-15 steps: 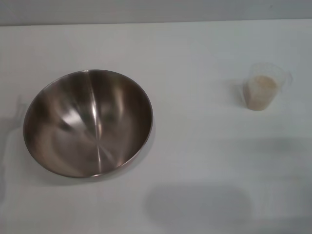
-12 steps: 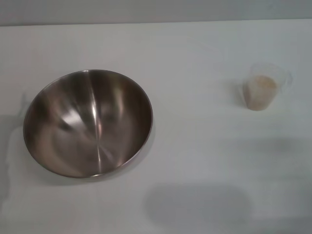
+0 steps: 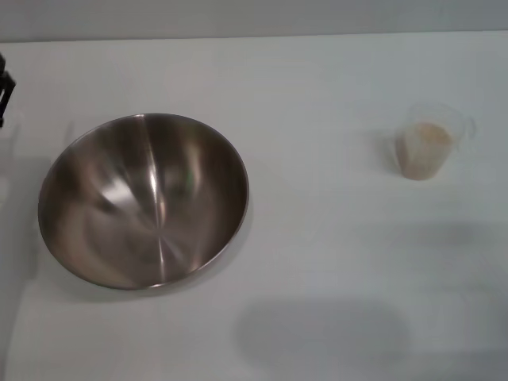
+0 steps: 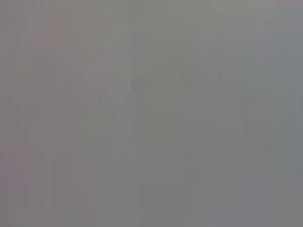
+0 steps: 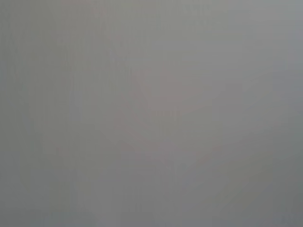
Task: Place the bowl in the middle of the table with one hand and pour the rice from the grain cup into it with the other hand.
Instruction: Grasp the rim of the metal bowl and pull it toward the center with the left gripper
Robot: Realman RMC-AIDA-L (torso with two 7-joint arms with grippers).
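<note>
A large steel bowl [image 3: 144, 200] sits empty on the left half of the white table [image 3: 317, 238] in the head view. The small clear grain cup [image 3: 430, 141] stands upright at the right, with pale rice [image 3: 429, 151] filling most of it. A dark part of my left gripper [image 3: 4, 89] pokes in at the left edge, apart from the bowl's far-left rim. My right gripper is out of view. Both wrist views show only flat grey.
A soft shadow lies on the table near the front edge, right of the bowl. A grey wall runs along the table's far edge.
A dark piece of the left gripper has come into view at the left edge. The bowl and the cup have not moved.
</note>
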